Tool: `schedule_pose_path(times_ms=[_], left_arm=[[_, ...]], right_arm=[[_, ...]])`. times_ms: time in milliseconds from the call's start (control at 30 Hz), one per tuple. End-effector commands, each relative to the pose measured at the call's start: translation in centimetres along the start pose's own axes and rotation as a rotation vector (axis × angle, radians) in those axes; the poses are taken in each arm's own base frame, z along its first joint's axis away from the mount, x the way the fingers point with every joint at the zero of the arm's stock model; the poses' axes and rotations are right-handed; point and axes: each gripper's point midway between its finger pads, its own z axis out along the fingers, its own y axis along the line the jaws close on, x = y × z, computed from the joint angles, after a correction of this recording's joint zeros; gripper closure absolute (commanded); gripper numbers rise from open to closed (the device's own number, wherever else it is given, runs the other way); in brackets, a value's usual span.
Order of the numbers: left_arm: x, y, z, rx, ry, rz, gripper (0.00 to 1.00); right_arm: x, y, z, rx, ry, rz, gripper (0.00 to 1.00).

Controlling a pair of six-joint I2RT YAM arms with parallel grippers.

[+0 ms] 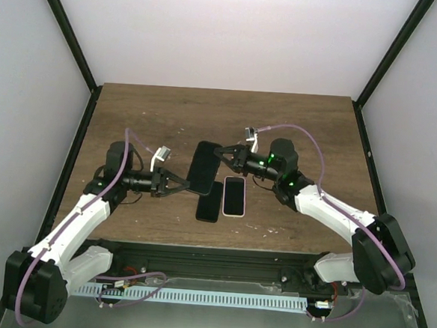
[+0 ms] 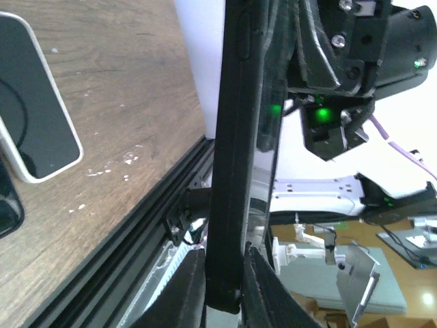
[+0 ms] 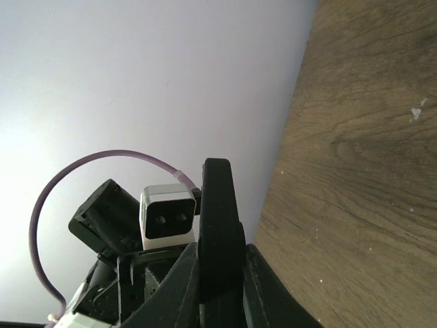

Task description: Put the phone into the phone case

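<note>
1. Left gripper: jaws clenched on the near-left end of a black slab. The left wrist view shows the slab edge-on between the fingers.
2. Right gripper: jaws clenched on the far-right end of the same slab, which hangs between the two arms, off the counter.
3. The slab's edge looks soft, with a button bump, so I take it for the case, with the phone in it. I cannot be sure.
4. A white-edged phone lies flat on the counter, just near-right of the slab. A dark piece lies beside it on the left; I cannot tell what it is.
5. Step in hand, as I judge it: holding up the case, with the phone already in it.
6. The next move calls for the left arm to release while the right holds the cased phone.
</note>
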Motion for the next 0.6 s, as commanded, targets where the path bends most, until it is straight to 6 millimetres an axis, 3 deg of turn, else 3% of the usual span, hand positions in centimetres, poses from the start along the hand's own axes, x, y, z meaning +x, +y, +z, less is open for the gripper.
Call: schedule_pose_path(times_ms=[0,67,133,167,367,567], left_arm=[[-0.8,0.9,-0.1,-0.082,-0.035,-0.012,0.7],[-1.1,0.8,-0.3,-0.104,-0.048,0.006,0.43],[-1.5,0.3,-0.4,-0.114,-0.062,0.034,0.06],[-1.8,0.1,-0.5,-0.118,-0.069,0.048,0.01],[-3.2,0.3,-1.1,-0.221,-0.108,0.119,0.0],[-3.6,1.2,-1.5,-0.302,-0.114,0.146,0.0]], right_arm=[[-0.5,0.9,-0.9,-0.009,-0.024,-0.095,0.99],[-0.5,0.6,-1.4,0.021,-0.017,-0.115,0.99],[-0.5,-0.1,-2.4,0.069,-0.005,-0.146,0.99],[-0.5,-1.3,-3.2,0.125,0.004,-0.157,0.99],[-1.5,-5.6,-8.1,0.346,0.022,-0.231,0.99],[-1.7,-9.9,-10.8,0.509,0.093,-0.23,0.99]])
